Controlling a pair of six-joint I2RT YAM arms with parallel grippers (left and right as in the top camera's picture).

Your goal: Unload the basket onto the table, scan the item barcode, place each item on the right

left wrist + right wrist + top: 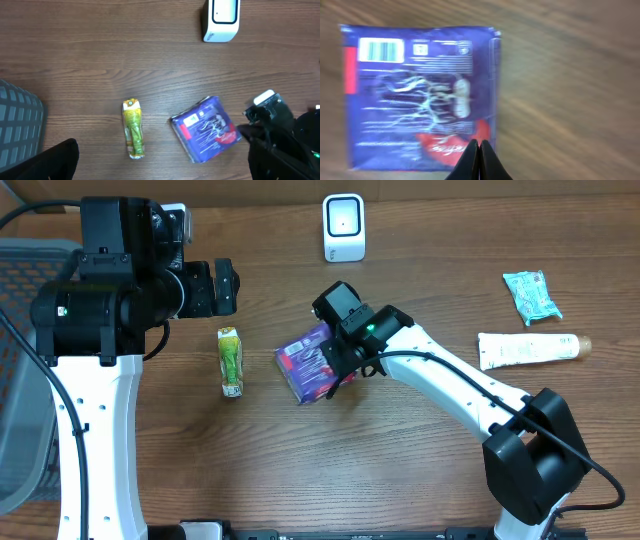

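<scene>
Packet: I see the flat purple plastic packet (312,362) on the brown wooden worktop (400,470), in the middle of the overhead frame.
Barcode: the white barcode (381,50) faces up.
Right claw: my right claw (479,146) is pressed together at the packet's edge. I cannot tell if it pinches it.
Left claw: my left claw (222,288) is spread wide at upper left, farther off.
Scanner: the small white box scanner (343,227) sits at top middle, above the packet.

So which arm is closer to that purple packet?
Right. The right tool is shut at the edge of the purple packet. The left tool hangs open farther off, beyond the green pouch, clear of the packet.
</scene>
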